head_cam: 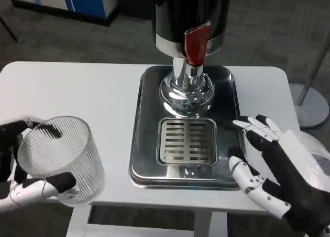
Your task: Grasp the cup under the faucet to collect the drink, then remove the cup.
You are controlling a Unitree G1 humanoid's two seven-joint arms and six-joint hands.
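The left hand point(20, 162) holds the clear ribbed plastic cup point(62, 157) at the table's near left edge, well apart from the red-handled faucet point(196, 44) and the slotted steel drip grate point(186, 140). The right hand point(281, 170) hovers with fingers spread, holding nothing, beside the silver tray point(144, 167). Whether the drink has been collected I cannot tell; the cup looks empty, so filling may remain.

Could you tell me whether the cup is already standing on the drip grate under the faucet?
No, the ribbed clear cup is held by the left hand at the table's left, away from the drip grate.

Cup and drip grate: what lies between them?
In the head view, bare white table and the steel tray's raised rim separate the cup from the drip grate.
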